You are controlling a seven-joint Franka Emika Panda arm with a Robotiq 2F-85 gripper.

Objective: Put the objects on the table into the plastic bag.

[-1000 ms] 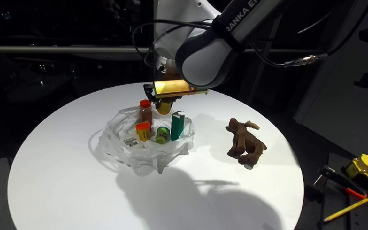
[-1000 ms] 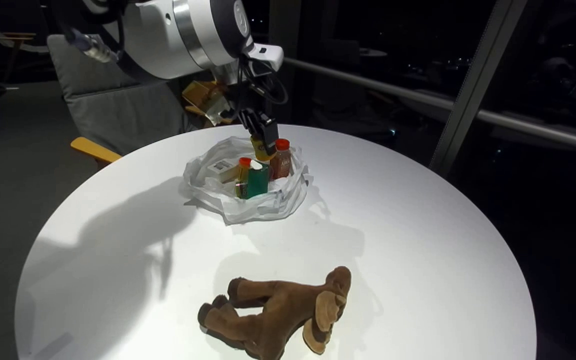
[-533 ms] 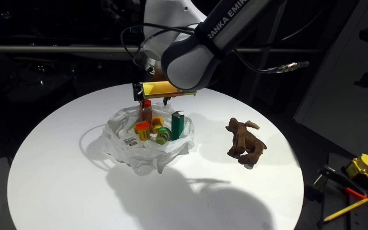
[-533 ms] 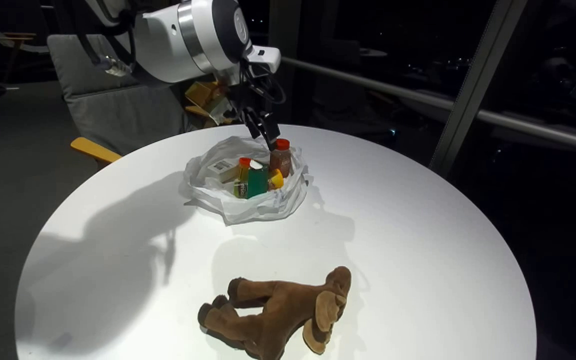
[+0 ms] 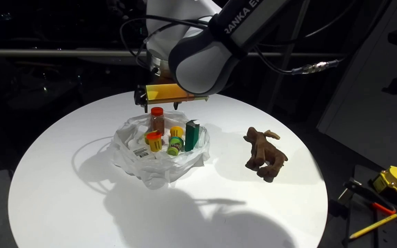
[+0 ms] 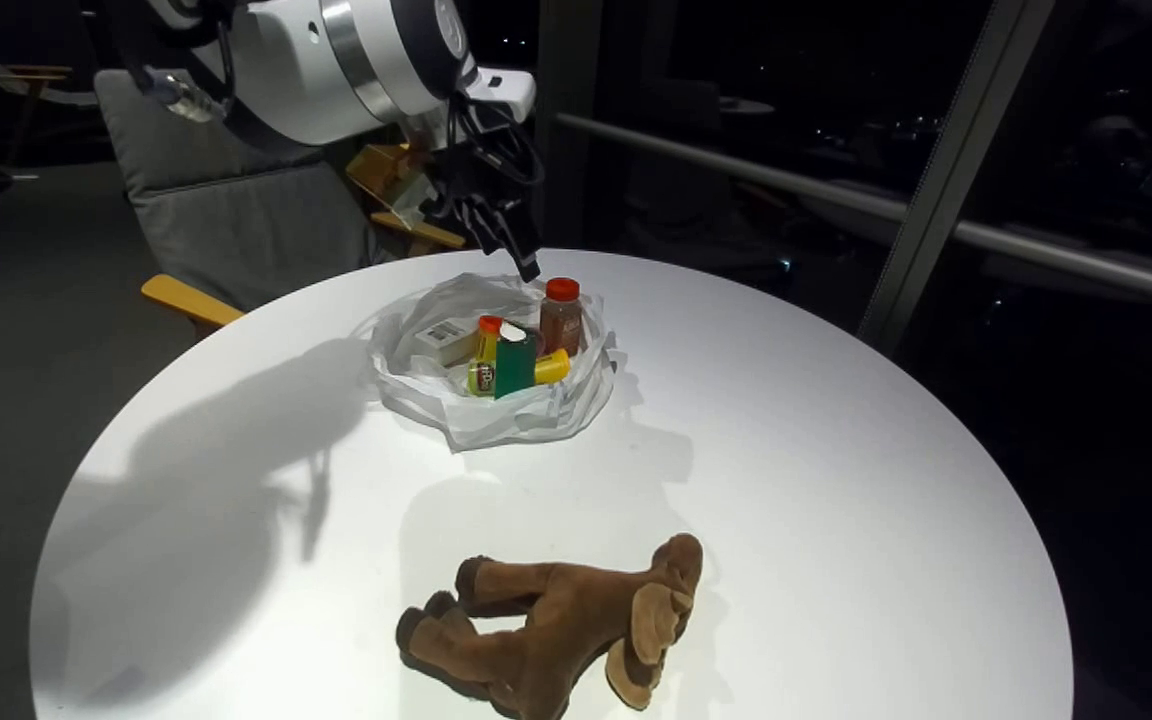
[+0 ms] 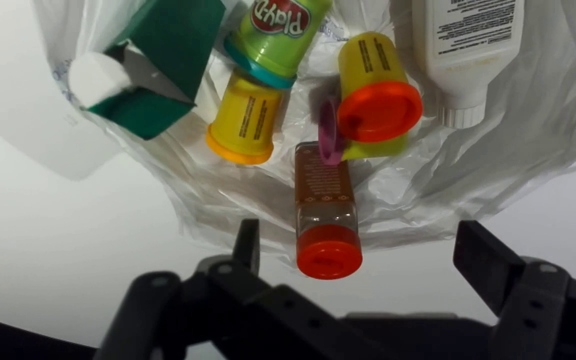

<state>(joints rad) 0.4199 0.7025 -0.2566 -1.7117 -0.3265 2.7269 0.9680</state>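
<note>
Dark windows (image 6: 796, 85), horizontal rail (image 6: 736, 166), grey cushioned chair (image 6: 236, 220), dim floor (image 6: 26, 330)

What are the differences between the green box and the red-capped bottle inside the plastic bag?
The green box has its top open, while the red-capped bottle is closed. The box is dark green outside; the bottle looks clear near the top and brown lower down. Both stand roughly upright inside the plastic bag.

Lounge-like, dimly lit; home or office unclear.
Beyond the round counter (image 6: 836, 500): a grey cushioned armchair (image 6: 236, 210), a rail (image 5: 64, 53) and a tall dark window (image 6: 816, 85) dotted with light.
</note>
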